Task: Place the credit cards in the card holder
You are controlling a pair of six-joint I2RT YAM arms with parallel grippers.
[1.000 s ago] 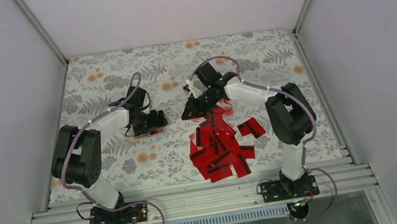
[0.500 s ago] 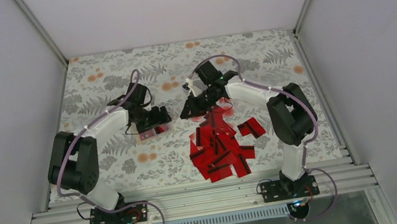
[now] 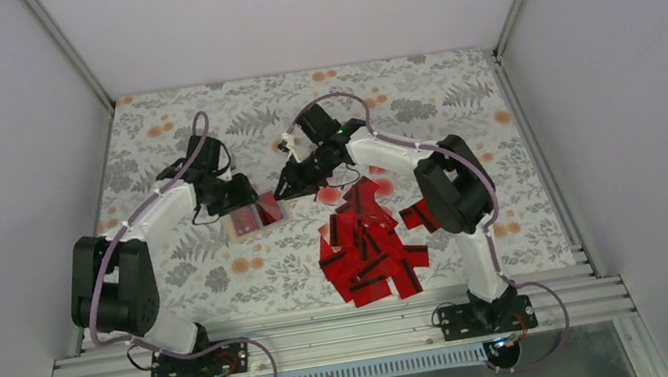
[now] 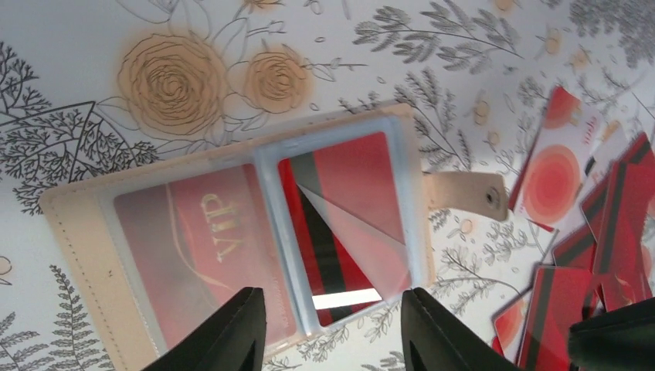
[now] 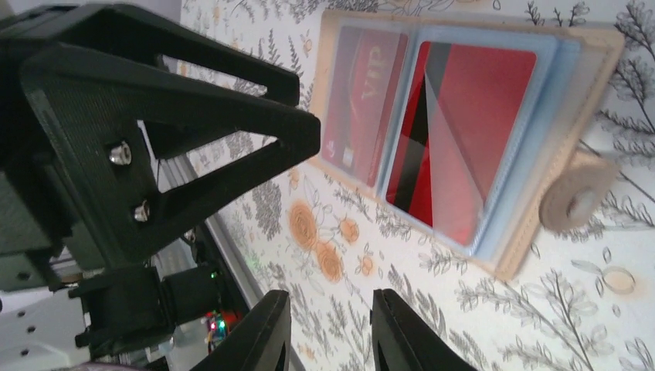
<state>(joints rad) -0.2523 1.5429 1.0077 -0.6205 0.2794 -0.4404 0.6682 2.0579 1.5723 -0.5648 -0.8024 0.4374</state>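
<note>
Left tool (image 4: 330, 297) above card holder (image 4: 73, 239), credit cards (image 4: 355, 182) inside

The card holder (image 3: 250, 220) is laid open on the cloth (image 3: 459, 108), left of centre. 1 card (image 4: 355, 193) is held in each of its 2 sleeves (image 4: 266, 201). The credit cards (image 3: 370, 249) are heaped to its right and further forward. The left gripper (image 3: 249, 200) is placed just behind the holder, the right gripper (image 3: 283, 187) just beside its right rear corner.
</note>
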